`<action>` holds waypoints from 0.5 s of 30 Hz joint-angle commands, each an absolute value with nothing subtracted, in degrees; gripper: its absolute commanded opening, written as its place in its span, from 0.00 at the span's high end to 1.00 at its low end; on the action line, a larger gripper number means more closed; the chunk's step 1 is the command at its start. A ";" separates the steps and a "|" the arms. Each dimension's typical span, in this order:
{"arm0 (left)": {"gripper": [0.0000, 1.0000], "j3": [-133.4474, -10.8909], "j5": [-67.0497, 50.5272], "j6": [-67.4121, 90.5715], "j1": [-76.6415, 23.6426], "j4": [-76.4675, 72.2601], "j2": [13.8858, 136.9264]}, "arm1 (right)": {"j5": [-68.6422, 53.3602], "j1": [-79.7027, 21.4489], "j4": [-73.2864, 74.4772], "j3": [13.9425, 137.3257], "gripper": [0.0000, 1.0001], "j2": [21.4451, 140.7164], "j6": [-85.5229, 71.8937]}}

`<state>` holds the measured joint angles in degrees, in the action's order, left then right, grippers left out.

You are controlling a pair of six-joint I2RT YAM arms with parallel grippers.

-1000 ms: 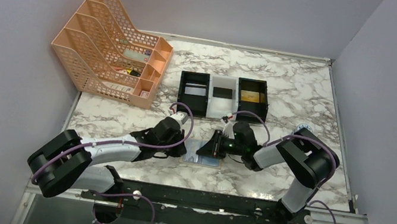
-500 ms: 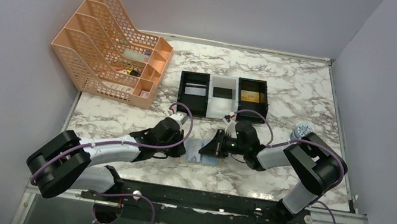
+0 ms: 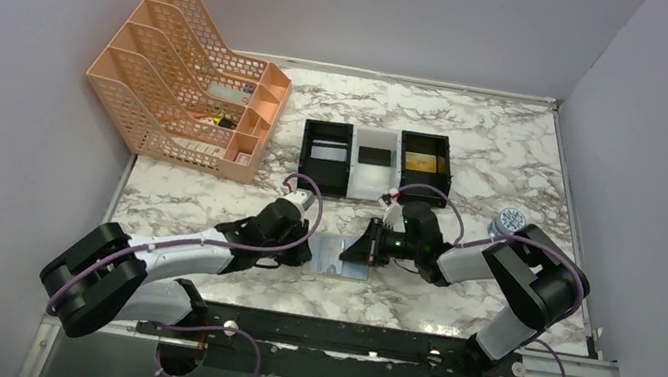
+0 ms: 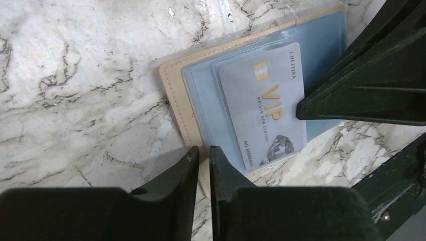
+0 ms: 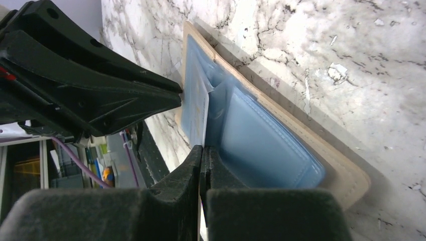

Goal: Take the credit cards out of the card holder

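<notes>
A marbled surface [image 3: 479,141] fills the view. An orange file rack [image 3: 186,74] stands at its far left corner, and a row of three small trays [image 3: 377,160], black, white and black, sits toward the far edge at the middle.

The card holder [image 3: 340,255] lies opened flat near the middle of the near edge, blue-grey inside faces up, with a tan border around them. An arm reaches in from each side of it.

The left end effector [image 4: 203,150] is almost closed and appears to pinch the tan border at the left edge of the holder. The right end effector [image 5: 202,148] is fully closed, its tip against the clear pocket at the card's edge. Whether it has caught the card cannot be told.

A silver card [image 4: 261,105] marked VIP sits in a clear pocket.

The holder looks light, soft and floppy, so it would likely slide or lift unless pinned by its border. The card looks thin, stiff and slick; its exposed edge at the pocket mouth is probably the best place to grip it.
</notes>
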<state>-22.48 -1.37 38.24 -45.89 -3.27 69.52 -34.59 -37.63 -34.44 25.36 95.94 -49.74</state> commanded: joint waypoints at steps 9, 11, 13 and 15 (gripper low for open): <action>0.48 -24.27 -6.67 38.67 -46.35 -6.26 62.36 | -38.17 -37.09 -35.63 26.21 0.99 99.19 -49.22; 0.47 -24.13 -10.14 38.86 -46.49 -9.58 63.99 | -37.87 -37.09 -35.64 26.24 0.99 99.48 -49.36; 0.48 -23.95 -12.39 39.31 -46.77 -12.36 66.67 | -37.59 -37.07 -35.62 26.26 0.99 99.56 -49.49; 0.50 -23.66 -13.25 39.54 -47.20 -14.27 69.37 | -37.47 -37.07 -35.55 26.23 0.99 99.58 -49.68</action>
<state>-22.81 -7.57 39.16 -46.33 -7.79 65.25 -37.10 -37.39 -34.76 25.58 98.39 -49.74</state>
